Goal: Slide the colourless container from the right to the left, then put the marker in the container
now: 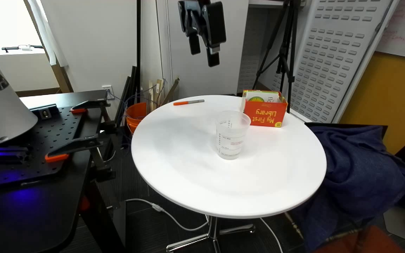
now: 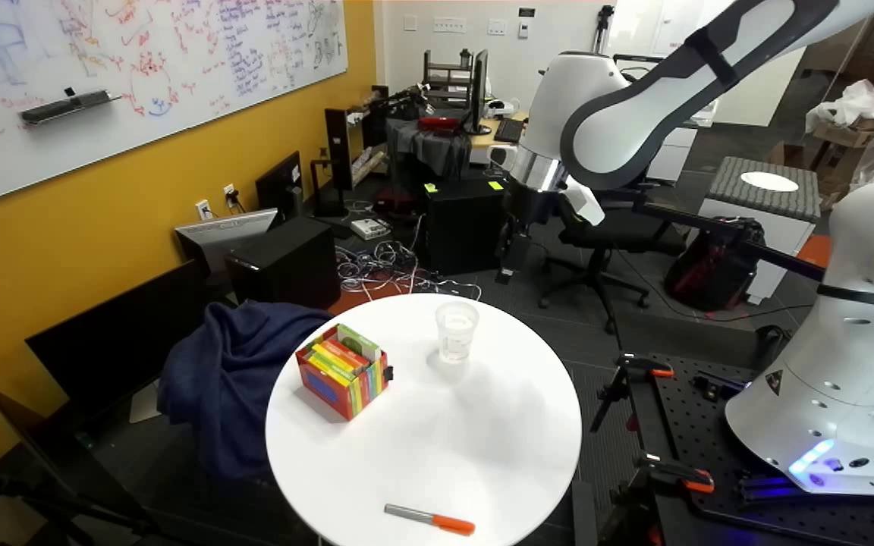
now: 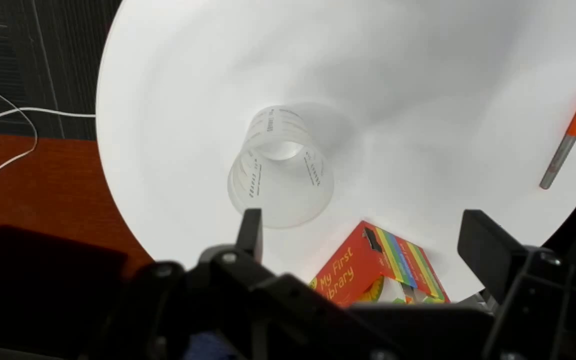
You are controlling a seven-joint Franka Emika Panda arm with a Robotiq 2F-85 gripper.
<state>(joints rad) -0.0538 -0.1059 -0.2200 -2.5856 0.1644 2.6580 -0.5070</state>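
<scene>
- The arm (image 2: 627,125) sticks out high up from its base (image 2: 816,402).
- The tabletop (image 1: 185,168) is round and white.
- The jaws hang high up, touching nothing on the tabletop. The fingertips (image 3: 488,245) are spread very wide, with nothing between them.
- The box (image 1: 265,114) is red and sits on the side away from the base.
- The cup (image 1: 231,138) is see-through and stands straight up, near the box, on the arm's right side. It is a bit taller than it is wide. From the jaws it is well below, and it looks a little farther from the base, too. So I think the jaws need to go down and out to reach it. The slide to the left does not look done yet.
- The marker (image 3: 572,135) lies flat on the arm's left side, near the edge, well apart from the cup. I think its turn comes after the cup.
</scene>
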